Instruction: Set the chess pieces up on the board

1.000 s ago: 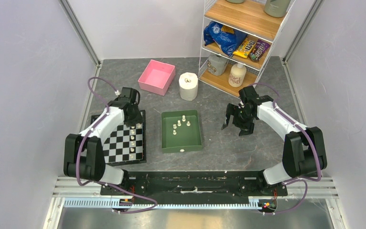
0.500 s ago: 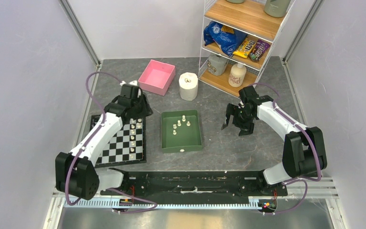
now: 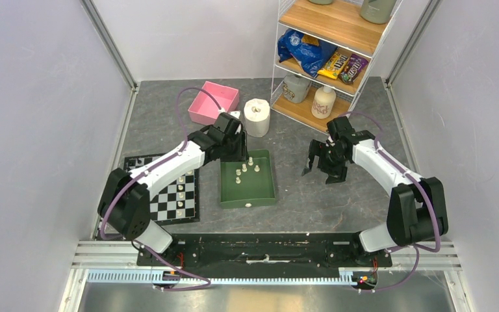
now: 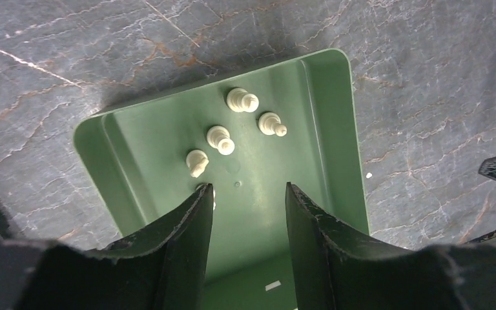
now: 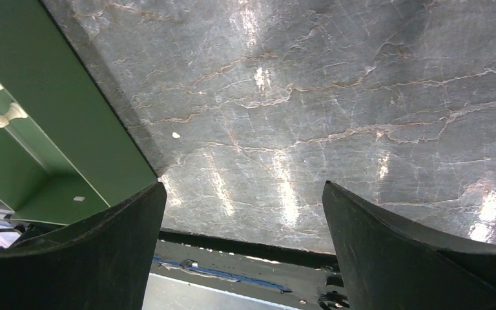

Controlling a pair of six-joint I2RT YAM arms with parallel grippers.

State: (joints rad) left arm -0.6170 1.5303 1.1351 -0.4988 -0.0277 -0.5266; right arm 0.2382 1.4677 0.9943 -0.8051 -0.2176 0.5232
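Board (image 3: 162,207): checkered black and white, dark border, flat on grey table (image 3: 338,195) at far left; far half crossed by left arm.

Chess pieces, on board (image 3: 180,190): several cream figures, upright, in a short column near right edge of board.

Pink box (image 3: 214,104): square, open-topped, at back of table, behind left arm's wrist.

Left gripper (image 4: 247,190): poised above far end of green tray, pointing down; fingers partway apart, nothing between them, touching nothing.

Green tray (image 3: 263,188): rectangular, raised rim, centre of table, just right of board and apart from it.

Chess pieces, in tray (image 4: 219,139): small cluster of cream figures in far half, loosely grouped, none touching; one half hidden behind a finger in left wrist view.

Paper roll (image 3: 256,117): white, on end, beside pink box.

Right gripper (image 5: 244,187): right of tray, above bare table; fingers spread wide, empty.

Shelf unit (image 3: 328,52): back right corner; snack bags, bottles.
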